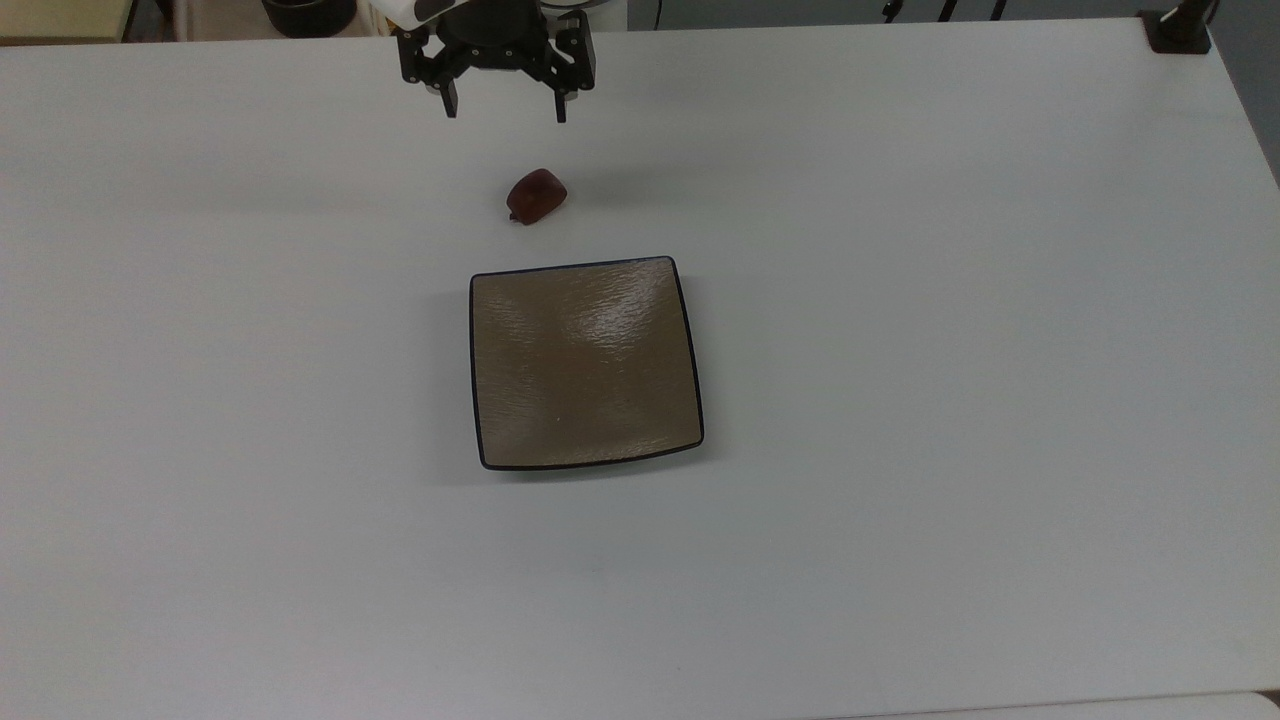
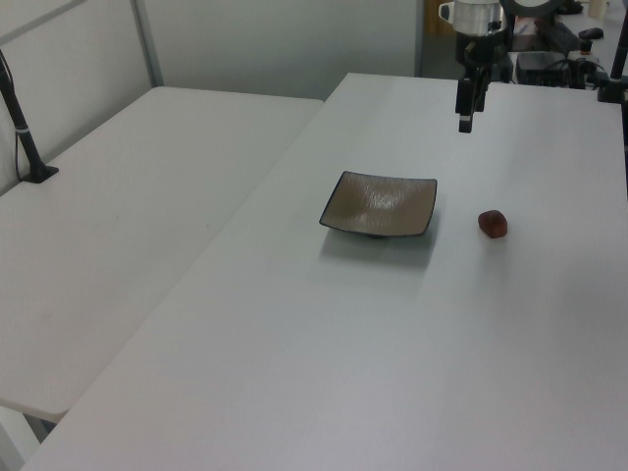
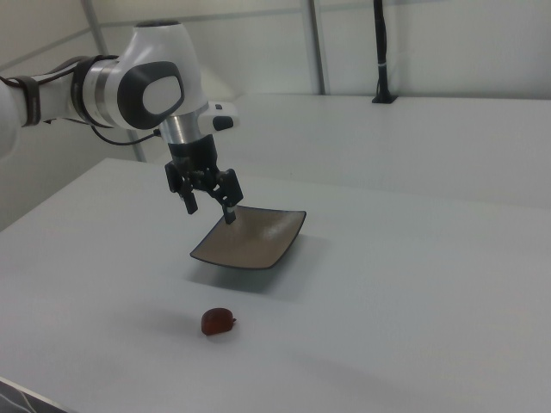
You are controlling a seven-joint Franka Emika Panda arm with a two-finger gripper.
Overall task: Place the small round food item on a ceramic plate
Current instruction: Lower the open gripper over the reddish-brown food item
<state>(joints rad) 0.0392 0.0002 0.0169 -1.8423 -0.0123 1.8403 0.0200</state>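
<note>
The small round food item is a dark reddish-brown glossy lump lying on the white table, just above the plate in the top view; it also shows in the left view and the right view. The ceramic plate is square, tan-brown with a thin black rim, and bare. My gripper hangs open in the air above the table, beyond the food item at the top edge of the top view, touching nothing.
The white table stretches wide around the plate. A second white table adjoins it on the left view's left. A black post base stands at the top view's far right corner, and dark equipment sits behind the arm.
</note>
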